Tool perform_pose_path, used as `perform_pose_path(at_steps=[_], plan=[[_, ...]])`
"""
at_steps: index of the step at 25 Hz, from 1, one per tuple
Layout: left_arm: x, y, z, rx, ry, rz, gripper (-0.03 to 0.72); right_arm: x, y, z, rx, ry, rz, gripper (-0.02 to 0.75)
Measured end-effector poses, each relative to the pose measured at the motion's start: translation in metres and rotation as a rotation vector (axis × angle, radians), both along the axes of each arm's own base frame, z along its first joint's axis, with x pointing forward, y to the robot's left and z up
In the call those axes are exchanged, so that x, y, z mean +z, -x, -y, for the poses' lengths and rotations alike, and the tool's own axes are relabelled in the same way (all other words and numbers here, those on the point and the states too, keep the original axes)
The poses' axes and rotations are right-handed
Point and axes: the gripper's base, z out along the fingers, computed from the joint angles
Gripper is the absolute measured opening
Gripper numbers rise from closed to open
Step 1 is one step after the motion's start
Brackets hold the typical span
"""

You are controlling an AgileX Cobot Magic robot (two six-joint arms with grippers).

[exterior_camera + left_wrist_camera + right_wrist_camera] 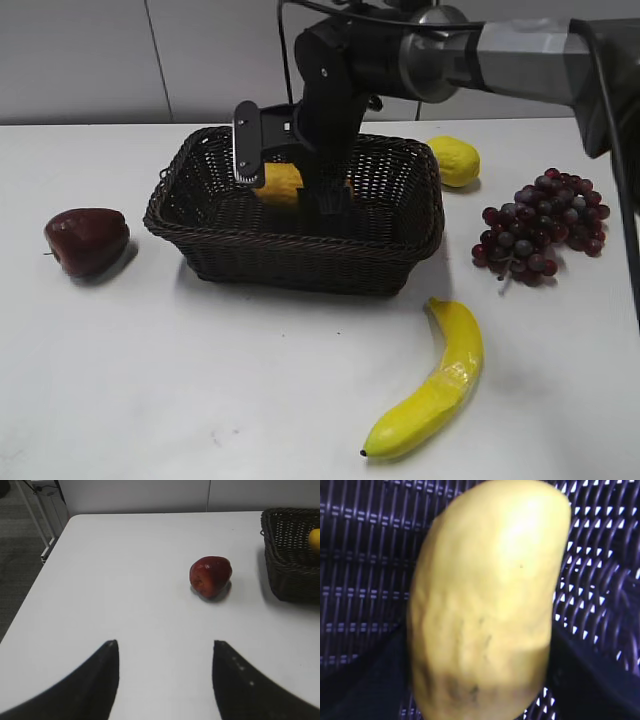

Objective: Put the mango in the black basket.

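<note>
The mango is orange-yellow and sits low inside the black basket, a dark woven wicker basket at the middle of the table. My right gripper reaches down into the basket and is shut on the mango. In the right wrist view the mango fills the frame between the dark fingers, with the basket weave close behind it. My left gripper is open and empty above bare table. The left wrist view shows the basket and a sliver of mango at its right edge.
A dark red apple lies left of the basket, also in the left wrist view. A lemon and purple grapes lie to the basket's right. A banana lies in front of it.
</note>
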Motion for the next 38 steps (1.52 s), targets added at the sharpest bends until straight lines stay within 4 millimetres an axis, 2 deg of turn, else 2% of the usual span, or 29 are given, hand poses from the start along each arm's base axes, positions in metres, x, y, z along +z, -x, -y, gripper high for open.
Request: perform_pose_path(at_steps=[6, 10, 12, 16, 22, 24, 28, 31, 34, 38], plan=[[0.0, 0.0, 0.0, 0.0, 0.0, 0.0, 0.45, -0.001, 0.001, 0.001, -0.001, 0.01, -0.012, 0.585], [0.0, 0.0, 0.0, 0.0, 0.0, 0.0, 0.45, 0.0, 0.001, 0.001, -0.016, 0.01, -0.014, 0.654], [0.0, 0.0, 0.0, 0.0, 0.0, 0.0, 0.45, 0.005, 0.001, 0.002, -0.03, -0.001, -0.009, 0.658], [0.0, 0.0, 0.0, 0.0, 0.0, 0.0, 0.45, 0.031, 0.004, 0.004, -0.067, -0.041, 0.016, 0.659], [0.0, 0.0, 0.0, 0.0, 0.0, 0.0, 0.45, 0.107, 0.021, 0.022, -0.255, -0.149, 0.048, 0.629], [0.0, 0.0, 0.0, 0.0, 0.0, 0.0, 0.45, 0.134, 0.027, 0.035, -0.38, -0.195, 0.07, 0.618], [0.0, 0.0, 0.0, 0.0, 0.0, 0.0, 0.45, 0.171, 0.026, 0.075, -0.695, -0.323, 0.086, 0.612], [0.0, 0.0, 0.0, 0.0, 0.0, 0.0, 0.45, 0.18, 0.021, 0.109, -0.897, -0.345, 0.052, 0.606], [0.0, 0.0, 0.0, 0.0, 0.0, 0.0, 0.45, 0.178, 0.014, 0.145, -1.058, -0.342, -0.025, 0.603], [0.0, 0.0, 0.0, 0.0, 0.0, 0.0, 0.45, 0.183, 0.004, 0.205, -1.299, -0.502, -0.151, 0.597]])
